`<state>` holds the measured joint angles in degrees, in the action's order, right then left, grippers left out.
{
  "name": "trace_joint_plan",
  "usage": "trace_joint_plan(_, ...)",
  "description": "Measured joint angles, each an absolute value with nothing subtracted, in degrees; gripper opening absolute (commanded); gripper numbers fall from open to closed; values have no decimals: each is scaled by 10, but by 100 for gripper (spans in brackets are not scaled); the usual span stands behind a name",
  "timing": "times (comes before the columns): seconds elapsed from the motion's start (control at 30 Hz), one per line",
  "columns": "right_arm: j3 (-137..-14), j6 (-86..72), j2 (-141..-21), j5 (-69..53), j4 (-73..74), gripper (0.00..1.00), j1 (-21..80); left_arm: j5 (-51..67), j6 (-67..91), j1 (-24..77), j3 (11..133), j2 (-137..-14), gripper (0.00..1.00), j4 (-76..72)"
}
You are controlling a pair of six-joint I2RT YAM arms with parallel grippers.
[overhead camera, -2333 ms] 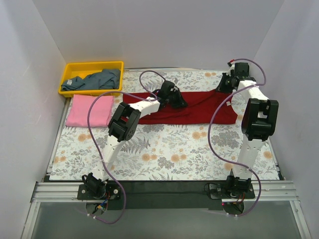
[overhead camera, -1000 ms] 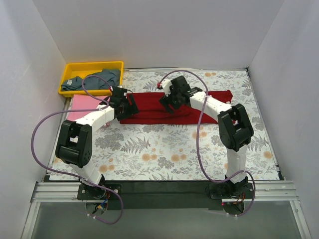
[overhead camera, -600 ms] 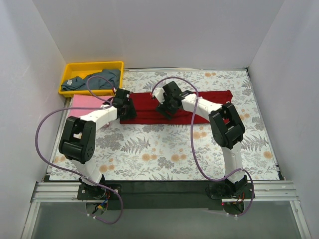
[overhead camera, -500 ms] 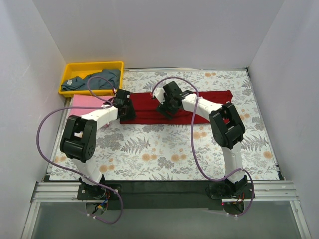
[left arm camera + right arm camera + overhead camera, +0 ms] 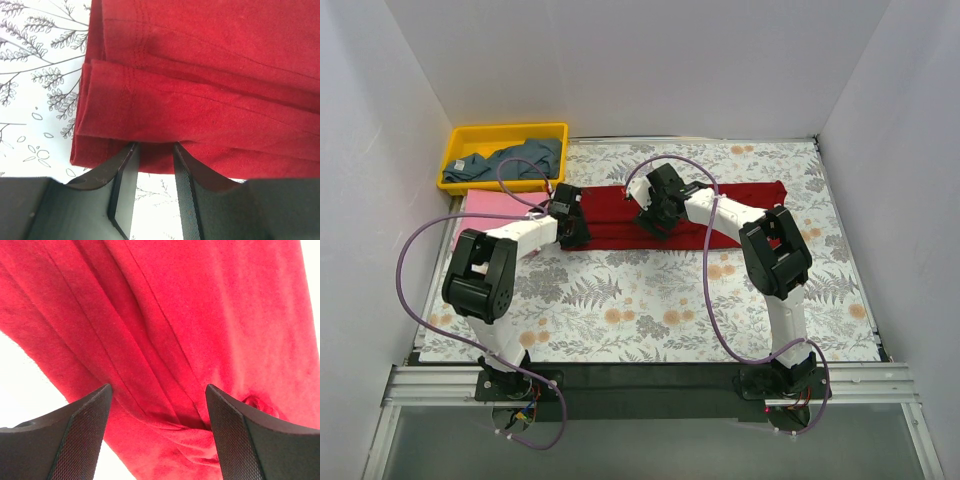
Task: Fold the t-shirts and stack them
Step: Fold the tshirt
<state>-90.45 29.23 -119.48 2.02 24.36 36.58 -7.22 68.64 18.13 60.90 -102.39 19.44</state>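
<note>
The dark red t-shirt (image 5: 740, 210) lies folded into a long strip across the far half of the table. My left gripper (image 5: 572, 220) is at its left end. In the left wrist view its jaws (image 5: 154, 146) stand narrow, with the shirt's near hem (image 5: 150, 160) lying loose beneath the parted tips. My right gripper (image 5: 653, 213) hovers over the strip's middle. It is wide open (image 5: 157, 390) above the red folds (image 5: 165, 340) and holds nothing. The pink t-shirt (image 5: 483, 205) lies folded at the far left. The blue-grey t-shirt (image 5: 520, 160) is crumpled in the bin.
A yellow plastic bin (image 5: 455, 140) sits at the far left corner, beside the white wall. The floral tablecloth (image 5: 650, 300) covers the table. Purple cables (image 5: 715, 300) loop off both arms, over the near part of the table.
My left gripper has slid a little left to the shirt's end and its jaws have opened slightly at the hem. The right gripper has shifted slightly left and opened.
</note>
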Motion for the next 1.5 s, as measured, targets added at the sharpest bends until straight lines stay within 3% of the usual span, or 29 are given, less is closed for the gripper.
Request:
trace_joint_plan(0.3, -906, 298, -1211, 53, 241, 67, 366, -84, 688, 181, 583, -1002, 33, 192)
trace_joint_plan(0.97, -1028, 234, -1271, 132, 222, 65, 279, -84, 690, 181, 556, -974, 56, 194)
trace_joint_plan(1.5, -817, 141, -1050, 57, 206, 65, 290, -130, 707, 170, 653, -1043, 56, 225)
